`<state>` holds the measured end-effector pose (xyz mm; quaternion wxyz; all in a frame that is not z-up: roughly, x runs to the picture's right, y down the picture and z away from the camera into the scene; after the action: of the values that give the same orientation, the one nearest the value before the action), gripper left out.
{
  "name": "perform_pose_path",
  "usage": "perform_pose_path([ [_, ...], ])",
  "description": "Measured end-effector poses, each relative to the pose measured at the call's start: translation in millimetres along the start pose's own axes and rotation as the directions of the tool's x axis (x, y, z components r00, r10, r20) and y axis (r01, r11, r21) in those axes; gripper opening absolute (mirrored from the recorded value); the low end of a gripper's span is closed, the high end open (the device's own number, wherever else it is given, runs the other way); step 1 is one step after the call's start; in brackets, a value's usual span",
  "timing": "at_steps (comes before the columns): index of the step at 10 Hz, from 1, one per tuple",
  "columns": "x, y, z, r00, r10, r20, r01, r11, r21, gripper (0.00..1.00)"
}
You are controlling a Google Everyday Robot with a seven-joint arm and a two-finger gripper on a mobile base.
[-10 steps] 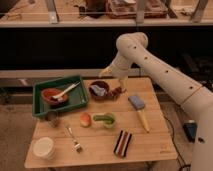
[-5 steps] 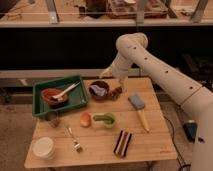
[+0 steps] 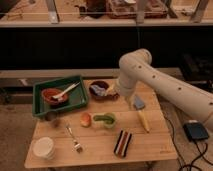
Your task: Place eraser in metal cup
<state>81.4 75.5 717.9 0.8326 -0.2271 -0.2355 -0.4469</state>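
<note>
End effector [image 3: 111,91] hangs open and empty to the right of the dark bowl [image 3: 100,89] at the far side of the table [image 3: 150,150], well apart from the eraser [image 3: 123,143], which lies flat near the front edge. The metal cup [image 3: 52,118] stands far to the left, just beside the green tray [image 3: 40,102]. A sound pickup likely means gripping across the striped block's narrow width, then carrying it high over the green cup [image 3: 106,120] and fork [image 3: 73,137]. The metal cup's mouth is hard to make out.

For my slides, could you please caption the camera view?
Gripper to the right of the dark bowl at the back; eraser untouched near the front edge, metal cup beside the green tray.
</note>
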Motion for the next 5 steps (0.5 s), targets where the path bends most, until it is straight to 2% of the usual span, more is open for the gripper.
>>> perform_pose_path([
  [2, -21.9, 38.1, 32.6, 1.0, 0.01, 0.007, -0.009, 0.999, -0.037, 0.8],
  [5, -27.9, 73.2, 78.7, 1.0, 0.008, 0.007, -0.007, 0.996, -0.087, 0.8],
])
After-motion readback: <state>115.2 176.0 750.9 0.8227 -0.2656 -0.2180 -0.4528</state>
